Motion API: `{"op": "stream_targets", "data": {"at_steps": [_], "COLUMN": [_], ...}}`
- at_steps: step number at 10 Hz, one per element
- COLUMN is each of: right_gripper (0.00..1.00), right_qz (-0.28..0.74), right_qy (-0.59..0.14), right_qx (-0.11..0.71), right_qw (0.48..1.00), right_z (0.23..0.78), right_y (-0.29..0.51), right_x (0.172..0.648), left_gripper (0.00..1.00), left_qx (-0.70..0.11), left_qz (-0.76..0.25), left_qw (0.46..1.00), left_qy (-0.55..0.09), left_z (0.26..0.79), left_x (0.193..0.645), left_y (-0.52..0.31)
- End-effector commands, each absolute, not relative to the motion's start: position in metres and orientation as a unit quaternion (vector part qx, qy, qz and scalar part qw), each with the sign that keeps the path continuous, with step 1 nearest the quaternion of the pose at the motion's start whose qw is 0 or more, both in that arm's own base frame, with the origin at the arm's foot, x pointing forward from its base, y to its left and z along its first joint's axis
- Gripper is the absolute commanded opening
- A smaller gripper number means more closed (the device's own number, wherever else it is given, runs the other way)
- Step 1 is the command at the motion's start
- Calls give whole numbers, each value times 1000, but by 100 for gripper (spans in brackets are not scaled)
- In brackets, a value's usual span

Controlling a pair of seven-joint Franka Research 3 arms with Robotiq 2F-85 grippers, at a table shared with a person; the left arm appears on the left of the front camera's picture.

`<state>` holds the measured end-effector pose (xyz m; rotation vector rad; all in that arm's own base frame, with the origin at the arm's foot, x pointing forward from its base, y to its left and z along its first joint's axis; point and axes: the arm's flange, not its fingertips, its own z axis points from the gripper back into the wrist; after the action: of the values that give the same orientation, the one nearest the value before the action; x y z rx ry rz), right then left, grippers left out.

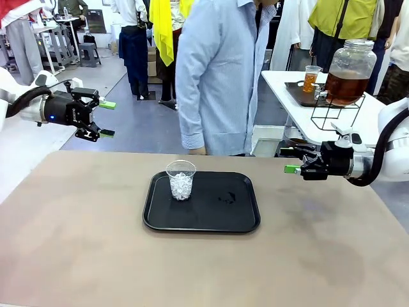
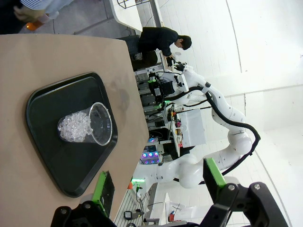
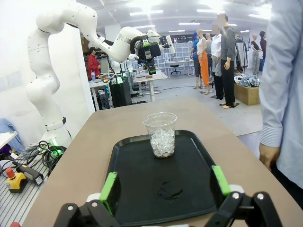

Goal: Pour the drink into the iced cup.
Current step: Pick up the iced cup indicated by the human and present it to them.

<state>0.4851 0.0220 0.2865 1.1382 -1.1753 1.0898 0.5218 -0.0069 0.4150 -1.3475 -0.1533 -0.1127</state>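
The iced cup (image 1: 181, 180) sits on a black tray (image 1: 236, 217), well apart from 2 hovering arms' ends: the left gripper (image 1: 107, 119) and right gripper (image 1: 291, 160), both spread wide and empty. The drink (image 1: 311, 78) stands on a white side table (image 1: 281, 80) beyond the right one.

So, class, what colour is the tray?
Black; the tray shows best in the front view.

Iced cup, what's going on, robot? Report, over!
Left gripper open, right gripper open, both empty. Iced cup upright on tray, no drink yet. Person at far edge, behind the tray.
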Motion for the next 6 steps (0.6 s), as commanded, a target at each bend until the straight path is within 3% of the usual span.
{"op": "stream_targets", "data": {"at_steps": [1, 6], "right_gripper": [100, 100], "right_qz": [465, 465], "right_qy": [-498, -498], "right_qx": [480, 480], "right_qw": [553, 553], "right_z": [290, 290], "right_y": [24, 24], "right_x": [488, 488], "left_gripper": [100, 100], "left_qx": [-621, -621], "left_qz": [-51, -51], "left_qw": [778, 778], "left_qy": [-74, -74], "left_z": [417, 417], "left_x": [519, 519], "left_y": [-8, -8]}}
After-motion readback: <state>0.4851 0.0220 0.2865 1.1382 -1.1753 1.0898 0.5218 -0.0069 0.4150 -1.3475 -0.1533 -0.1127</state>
